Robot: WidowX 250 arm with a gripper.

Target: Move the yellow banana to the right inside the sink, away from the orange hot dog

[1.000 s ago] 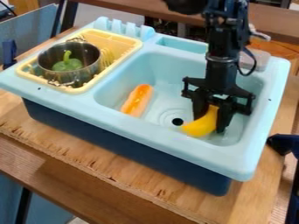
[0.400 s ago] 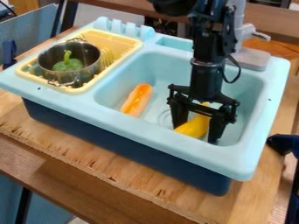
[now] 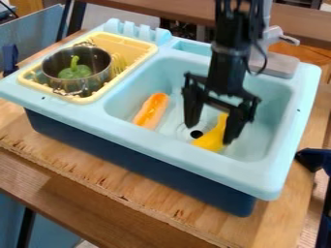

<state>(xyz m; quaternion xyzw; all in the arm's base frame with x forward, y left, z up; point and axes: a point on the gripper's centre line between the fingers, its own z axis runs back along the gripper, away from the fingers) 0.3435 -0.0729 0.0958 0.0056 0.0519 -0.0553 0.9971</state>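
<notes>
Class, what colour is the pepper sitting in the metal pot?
The pepper is green, seen in the camera view.

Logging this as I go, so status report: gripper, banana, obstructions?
Gripper open, down in sink. Banana on basin floor, close by one finger. Toy hot dog clear of both.

The gripper is hanging over the basin of the light-blue sink, its two fingers standing wide apart. The yellow banana is lying on the basin floor between them, nearer the finger on the view's right. The dark drain hole is showing beside the banana. An orange hot dog is resting farther left. A metal pot is sitting in the yellow dish rack, holding a green pepper.
</notes>
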